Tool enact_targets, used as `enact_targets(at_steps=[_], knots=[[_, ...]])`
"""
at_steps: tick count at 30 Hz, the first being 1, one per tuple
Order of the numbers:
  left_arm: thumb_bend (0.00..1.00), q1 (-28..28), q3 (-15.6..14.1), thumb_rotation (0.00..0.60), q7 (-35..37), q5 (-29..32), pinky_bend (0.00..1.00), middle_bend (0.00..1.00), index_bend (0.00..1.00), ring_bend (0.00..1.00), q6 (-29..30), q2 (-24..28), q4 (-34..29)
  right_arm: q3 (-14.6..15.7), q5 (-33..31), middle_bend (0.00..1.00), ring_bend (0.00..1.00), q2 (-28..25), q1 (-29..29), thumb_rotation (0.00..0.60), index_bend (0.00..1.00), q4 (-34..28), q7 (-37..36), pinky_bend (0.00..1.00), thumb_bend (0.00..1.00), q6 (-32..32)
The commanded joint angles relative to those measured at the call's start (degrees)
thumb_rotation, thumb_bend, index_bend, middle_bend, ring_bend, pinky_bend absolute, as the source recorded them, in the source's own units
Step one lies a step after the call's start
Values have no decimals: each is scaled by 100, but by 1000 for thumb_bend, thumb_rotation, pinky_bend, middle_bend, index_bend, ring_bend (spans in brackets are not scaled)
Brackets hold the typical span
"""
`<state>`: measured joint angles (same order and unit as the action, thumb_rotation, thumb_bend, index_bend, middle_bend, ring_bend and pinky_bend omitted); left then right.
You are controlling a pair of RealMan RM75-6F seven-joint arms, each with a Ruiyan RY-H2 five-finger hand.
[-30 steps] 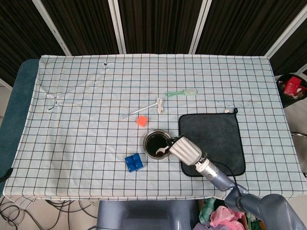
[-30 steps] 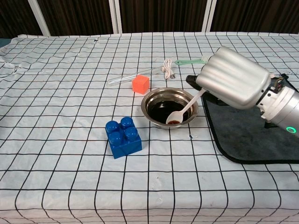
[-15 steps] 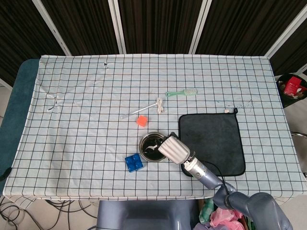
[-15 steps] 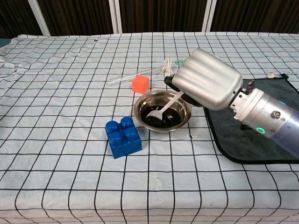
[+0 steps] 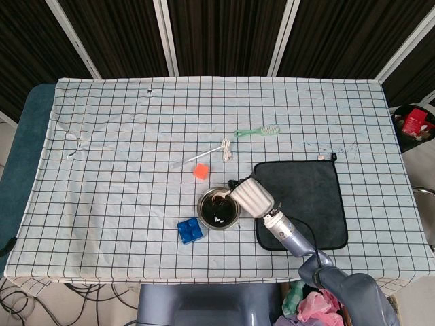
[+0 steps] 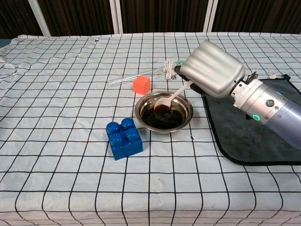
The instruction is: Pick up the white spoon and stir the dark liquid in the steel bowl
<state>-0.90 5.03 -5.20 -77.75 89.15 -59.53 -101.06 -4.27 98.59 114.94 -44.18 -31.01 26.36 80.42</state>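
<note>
The steel bowl (image 6: 163, 112) (image 5: 218, 208) of dark liquid stands on the checked cloth near the table's middle front. My right hand (image 6: 212, 69) (image 5: 252, 195) hovers over the bowl's right rim and holds the white spoon (image 6: 170, 98) (image 5: 219, 197) by its handle. The spoon slants down to the left, its scoop in the liquid near the bowl's far side. The tip of my left hand is visible at the left edge of the head view.
A blue toy brick (image 6: 123, 138) sits just left of the bowl and an orange cube (image 6: 141, 85) behind it. A clear rod (image 6: 128, 77), a white cable (image 6: 168, 68) and a green brush (image 5: 257, 130) lie further back. A dark mat (image 6: 251, 136) lies to the right.
The bowl slid left, toward the blue brick, in the first half second. My right hand swept left and then back, carrying the spoon's scoop from the bowl's near side to its far side.
</note>
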Motion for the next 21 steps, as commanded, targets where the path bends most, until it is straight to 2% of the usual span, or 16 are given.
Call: enact_targets(at_steps=[1,9,16,21], knots=[[199,-2,3,600,-9,5,0,5,87,0,8,-4,-2,20,-29,869,980,-8,39,600,731,97,-90,1000,387,26],[199,0,2,600,-61,4,0,5,87,0,18,-25,-6,244,90,869,980,-298,250,600,734,-14,-155,1000,388,291],[199,6,-9,600,-128,1,0,5,88,0,15,-50,-16,572,321,869,980,-650,524,600,736,-532,-4,1000,388,554],[199,0,-16,600,-154,-11,0,6,89,0,32,-59,-25,684,412,869,980,-846,648,600,736,-985,132,1000,387,658]])
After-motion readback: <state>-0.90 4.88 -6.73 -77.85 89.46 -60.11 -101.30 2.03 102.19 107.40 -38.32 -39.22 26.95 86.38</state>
